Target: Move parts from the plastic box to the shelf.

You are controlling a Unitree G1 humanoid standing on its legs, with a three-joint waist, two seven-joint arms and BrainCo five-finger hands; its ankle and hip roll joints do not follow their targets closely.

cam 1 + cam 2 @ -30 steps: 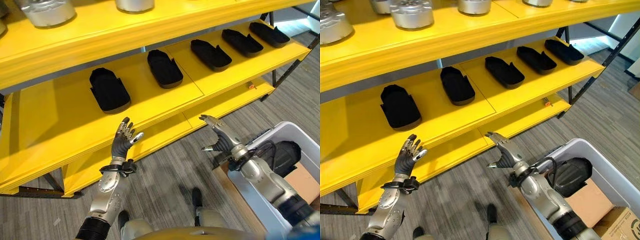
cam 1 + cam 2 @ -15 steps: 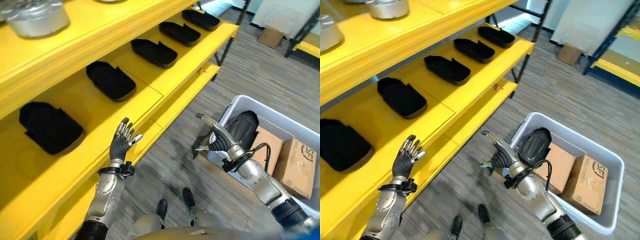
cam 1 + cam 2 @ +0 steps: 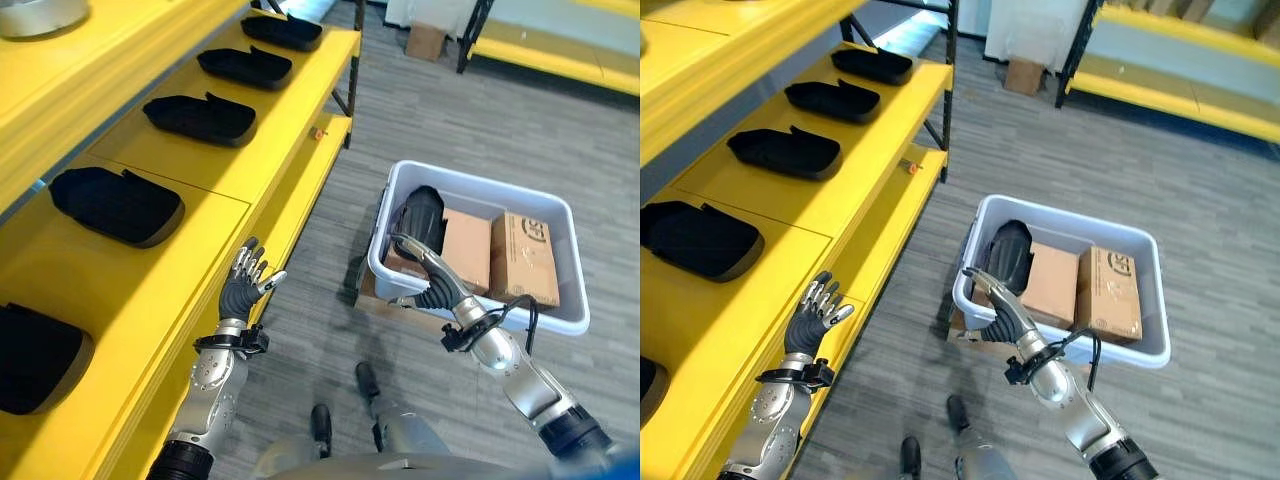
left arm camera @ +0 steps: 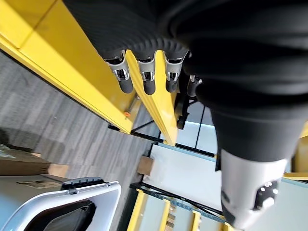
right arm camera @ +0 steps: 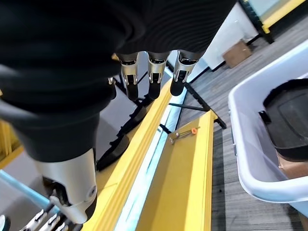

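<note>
With its silver, dark-tipped fingers straight and spread, holding nothing, right hand (image 3: pixel 432 285) raised just at the near rim of the pale grey rectangular plastic box (image 3: pixel 560 318), thumb stretched apart from the rest. Just past those fingertips, inside the box at its near left end, black rounded moulded part (image 3: pixel 417 217) lying on the cardboard. Beside it, flat brown cardboard piece (image 3: pixel 465 249), and further right a small brown cardboard carton (image 3: pixel 522 258) upright against the far side. Box resting on a low brown base on grey wood-look floor (image 3: pixel 470 130).

Left hand (image 3: pixel 243 282) likewise open, fingers upright and slightly fanned, empty, held up in front of the edge of the yellow metal shelf (image 3: pixel 262 150), well apart from the box. On the shelf's middle board, black shallow oblong trays (image 3: pixel 199 117) laid in a row, each apart from the next. On the narrow lower ledge, small orange-tipped object (image 3: pixel 318 132), too small to identify. At the upper board's corner, silver metal round part (image 3: pixel 35 14). Beyond the shelf, another brown cardboard box (image 3: pixel 425 40) on the floor.
</note>
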